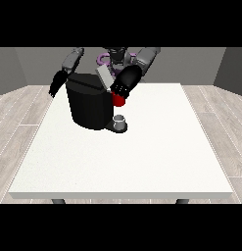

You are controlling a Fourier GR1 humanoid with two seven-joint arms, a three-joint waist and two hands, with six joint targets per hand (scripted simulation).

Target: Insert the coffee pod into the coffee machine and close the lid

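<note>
You've got the hand at the view's right (124, 84) up over the bulky black coffee machine (89, 105), right at its raised grey lid (105, 77); whether its fingers are curled, I cannot tell. A red thing at the machine (118, 100) sits just under that hand. A small grey thing (120, 119) stands upright on the machine's front tray, long axis vertical. I cannot tell it for the pod. Risk, as I judge it: the hand knocks the lid down early. The hand at the view's left (56, 84) hangs beside the machine, fingers unclear.

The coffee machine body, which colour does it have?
Black; the coffee machine shows in the front view.
</note>
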